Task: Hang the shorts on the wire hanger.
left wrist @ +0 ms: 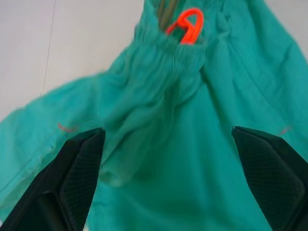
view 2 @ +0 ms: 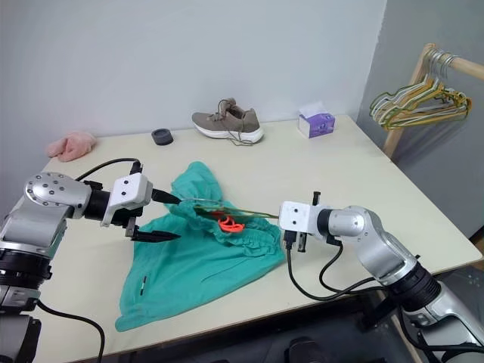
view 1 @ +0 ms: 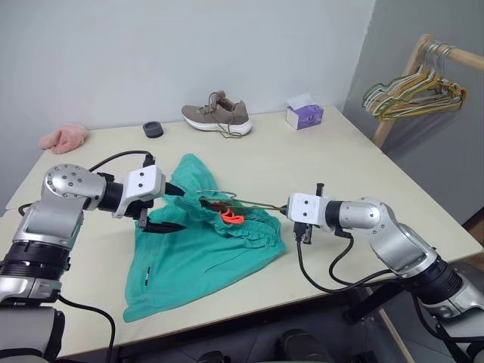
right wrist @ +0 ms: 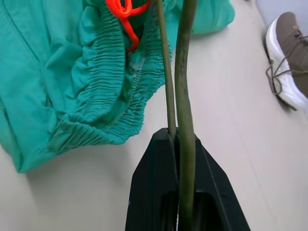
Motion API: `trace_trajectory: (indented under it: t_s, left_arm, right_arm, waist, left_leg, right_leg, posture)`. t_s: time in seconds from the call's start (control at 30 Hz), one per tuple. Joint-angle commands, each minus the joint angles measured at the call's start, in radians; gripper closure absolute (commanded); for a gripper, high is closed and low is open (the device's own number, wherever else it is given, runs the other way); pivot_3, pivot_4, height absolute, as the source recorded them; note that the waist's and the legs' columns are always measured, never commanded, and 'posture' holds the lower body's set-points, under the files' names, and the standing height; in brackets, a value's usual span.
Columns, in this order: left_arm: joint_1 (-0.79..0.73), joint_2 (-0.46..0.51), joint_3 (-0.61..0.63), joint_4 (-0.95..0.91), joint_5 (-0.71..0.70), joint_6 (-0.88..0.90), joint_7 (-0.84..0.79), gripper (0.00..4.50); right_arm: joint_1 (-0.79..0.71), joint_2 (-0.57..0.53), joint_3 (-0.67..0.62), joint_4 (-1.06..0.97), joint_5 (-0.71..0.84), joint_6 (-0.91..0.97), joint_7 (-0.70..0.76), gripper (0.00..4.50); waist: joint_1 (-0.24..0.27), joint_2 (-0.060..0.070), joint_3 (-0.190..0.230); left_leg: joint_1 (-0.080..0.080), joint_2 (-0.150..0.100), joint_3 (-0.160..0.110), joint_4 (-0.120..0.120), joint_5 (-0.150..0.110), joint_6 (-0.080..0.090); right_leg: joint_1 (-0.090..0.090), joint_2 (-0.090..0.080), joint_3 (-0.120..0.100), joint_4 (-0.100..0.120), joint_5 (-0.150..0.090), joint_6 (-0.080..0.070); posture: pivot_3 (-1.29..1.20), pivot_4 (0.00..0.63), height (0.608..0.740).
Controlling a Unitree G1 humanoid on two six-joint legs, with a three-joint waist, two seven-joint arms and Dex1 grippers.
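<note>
The teal-green shorts [view 1: 198, 255] lie crumpled on the table, with the gathered waistband [view 1: 253, 228] and the orange-red loop [view 1: 231, 216] toward the right. The thin olive wire hanger [view 1: 251, 202] runs from my right gripper [view 1: 283, 208] into the waistband opening, and that gripper is shut on its wires [right wrist: 186, 86]. My left gripper [view 1: 174, 209] is open at the shorts' left side, well above the fabric. In the left wrist view its fingers [left wrist: 72, 178] stand wide apart with bunched fabric [left wrist: 159, 120] between and ahead of them. The hanger's far end is hidden inside the shorts.
At the back of the table are a brown shoe [view 1: 218, 115], a purple tissue box [view 1: 304, 115], a small black round thing [view 1: 153, 129] and a pink cloth [view 1: 64, 138]. A wooden rack with a bunch of hangers [view 1: 412, 94] stands off the table's right side.
</note>
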State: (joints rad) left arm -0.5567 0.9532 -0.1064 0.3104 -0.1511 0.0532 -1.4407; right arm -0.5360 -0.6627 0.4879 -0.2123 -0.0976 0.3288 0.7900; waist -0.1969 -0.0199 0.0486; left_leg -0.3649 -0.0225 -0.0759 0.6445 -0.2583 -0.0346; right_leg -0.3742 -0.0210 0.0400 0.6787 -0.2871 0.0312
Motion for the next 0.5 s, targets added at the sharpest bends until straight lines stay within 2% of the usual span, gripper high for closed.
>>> trace_trajectory:
  t_s: [0.03,0.2,0.3,0.5]
  left_arm:
    - [-0.015,-0.007,0.013,0.013,0.008,-0.027,0.017,0.04]
    - [-0.018,-0.035,0.011,0.025,0.005,-0.031,0.02,0.04]
    - [-0.011,-0.044,0.009,0.025,0.002,-0.024,0.011,0.57]
    - [0.001,-0.058,0.009,0.008,-0.007,-0.007,0.009,2.36]
  right_arm:
    - [-0.005,0.01,-0.05,-0.037,-0.004,-0.045,0.01,4.5]
    - [0.005,0.019,-0.057,-0.048,-0.004,-0.077,0.022,4.5]
    - [0.009,0.027,-0.062,-0.048,-0.004,-0.094,0.025,4.5]
    - [0.015,0.032,-0.067,-0.049,-0.005,-0.124,0.04,4.5]
  waist:
    - [0.0,0.0,0.0]
    - [0.0,0.0,0.0]
    - [-0.002,0.0,0.0]
    - [-0.002,0.0,0.0]
  left_leg:
    - [0.0,0.0,0.0,0.0,0.0,0.0]
    - [0.0,0.0,0.0,0.0,0.0,0.0]
    - [0.0,0.0,0.0,0.0,0.0,0.0]
    - [0.0,0.0,0.0,0.001,0.0,0.0]
  right_leg:
    - [0.0,0.0,0.0,0.0,0.0,0.0]
    - [0.0,0.0,0.0,0.0,0.0,0.0]
    - [0.0,0.0,0.0,0.0,0.0,0.0]
    - [0.0,0.0,0.0,0.001,0.0,0.0]
  posture:
    - [-0.22,0.0,0.74]
    - [-0.22,0.0,0.74]
    - [-0.22,0.0,0.74]
    - [-0.23,0.0,0.74]
